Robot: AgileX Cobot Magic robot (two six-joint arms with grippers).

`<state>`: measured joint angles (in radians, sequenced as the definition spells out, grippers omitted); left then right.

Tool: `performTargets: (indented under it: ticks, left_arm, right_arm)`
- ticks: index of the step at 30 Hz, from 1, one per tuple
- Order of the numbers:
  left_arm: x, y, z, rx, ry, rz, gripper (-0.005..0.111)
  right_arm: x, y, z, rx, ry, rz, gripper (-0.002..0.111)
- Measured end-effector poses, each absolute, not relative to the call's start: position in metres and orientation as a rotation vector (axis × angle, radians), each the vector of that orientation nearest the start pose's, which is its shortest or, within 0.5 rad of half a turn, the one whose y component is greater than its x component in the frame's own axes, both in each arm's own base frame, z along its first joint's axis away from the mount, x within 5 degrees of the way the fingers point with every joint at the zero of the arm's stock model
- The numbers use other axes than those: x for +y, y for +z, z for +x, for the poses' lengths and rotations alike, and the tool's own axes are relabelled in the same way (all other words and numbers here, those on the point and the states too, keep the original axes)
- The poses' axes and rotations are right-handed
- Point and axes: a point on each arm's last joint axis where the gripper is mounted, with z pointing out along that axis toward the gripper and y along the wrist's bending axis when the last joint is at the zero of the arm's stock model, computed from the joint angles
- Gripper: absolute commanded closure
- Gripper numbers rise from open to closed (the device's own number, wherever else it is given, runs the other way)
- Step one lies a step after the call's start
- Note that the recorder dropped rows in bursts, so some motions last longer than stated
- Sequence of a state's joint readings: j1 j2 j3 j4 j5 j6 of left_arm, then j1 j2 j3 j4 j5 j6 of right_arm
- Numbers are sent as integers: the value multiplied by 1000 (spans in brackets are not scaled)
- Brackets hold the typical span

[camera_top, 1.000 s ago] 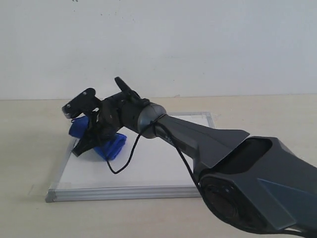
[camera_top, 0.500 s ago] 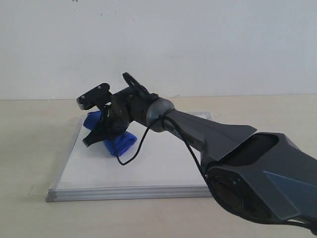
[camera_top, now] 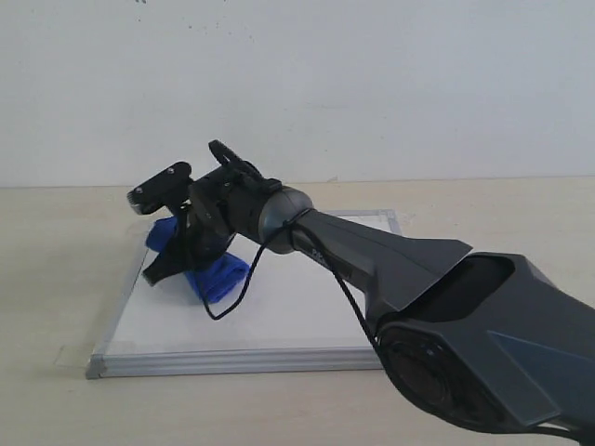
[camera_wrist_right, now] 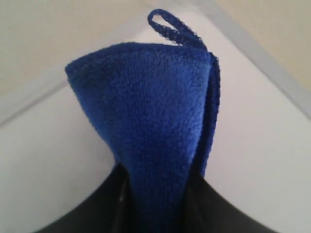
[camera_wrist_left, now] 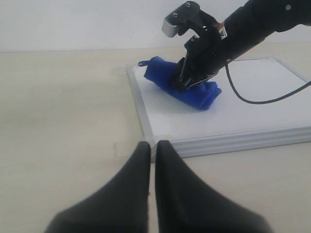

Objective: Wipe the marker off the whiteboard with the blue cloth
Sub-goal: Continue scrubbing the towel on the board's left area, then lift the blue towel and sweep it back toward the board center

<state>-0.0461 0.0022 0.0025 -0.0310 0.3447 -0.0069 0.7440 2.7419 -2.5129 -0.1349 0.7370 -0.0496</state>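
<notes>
The cloth [camera_top: 216, 275] is found on the whiteboard [camera_top: 288, 311], close to its far left corner as the exterior view gives it. It is lying as a rolled bundle, slanted across that corner. One end, with a small loop [camera_wrist_right: 171, 30], reaches the metal frame at the corner; the other end points toward the middle of the board.

The right gripper [camera_wrist_left: 190, 81] is brought down onto the middle of the bundle. Its jaws are closed on the cloth – in the right wrist view the blue pile is seen pinched between the two dark fingers [camera_wrist_right: 92, 216], and the cloth is pressed against the white surface. A black cable [camera_top: 231, 299] is hung from the wrist in a loop over the board.

The left gripper [camera_wrist_left: 152, 147] is held over the table [camera_top: 56, 307], well short of the board's near edge – its jaws are closed, with only a thin slit between them, and nothing is gripped.
</notes>
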Motion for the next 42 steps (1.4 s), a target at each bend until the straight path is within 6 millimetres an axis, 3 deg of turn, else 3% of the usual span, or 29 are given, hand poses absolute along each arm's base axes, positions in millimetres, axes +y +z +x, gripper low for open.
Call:
performTargets:
  ticks: [3,6,16,20,27,34,38,42]
  left_arm:
    - [-3,181,54,1833,-67,17,103]
    - [-3,181,54,1833,-67,17,103]
    - [-3,181,54,1833,-67,17,103]
    - [-3,181,54,1833,-67,17,103]
    - [-3,181,54,1833,-67,17,103]
    - [-3,181,54,1833,-67,17,103]
    - [-3,181,54,1833,-67,17,103]
    - [-3,181,54,1833,-67,17,103]
  right_arm:
    - [377,114,446,2236,75,-983,109]
    - [376,114,446,2246,102,-983,109]
    - [413,117,414,2190,481,-1150,109]
    - [407,116,420,2213,366,-1102,109]
    - [383,115,438,2247,6,-966,109]
    - [387,119,427,2240,-151,-1004,109]
    - [392,138,412,2270,-207,-1026,109]
    - [402,175,394,2235,-190,-1035,109]
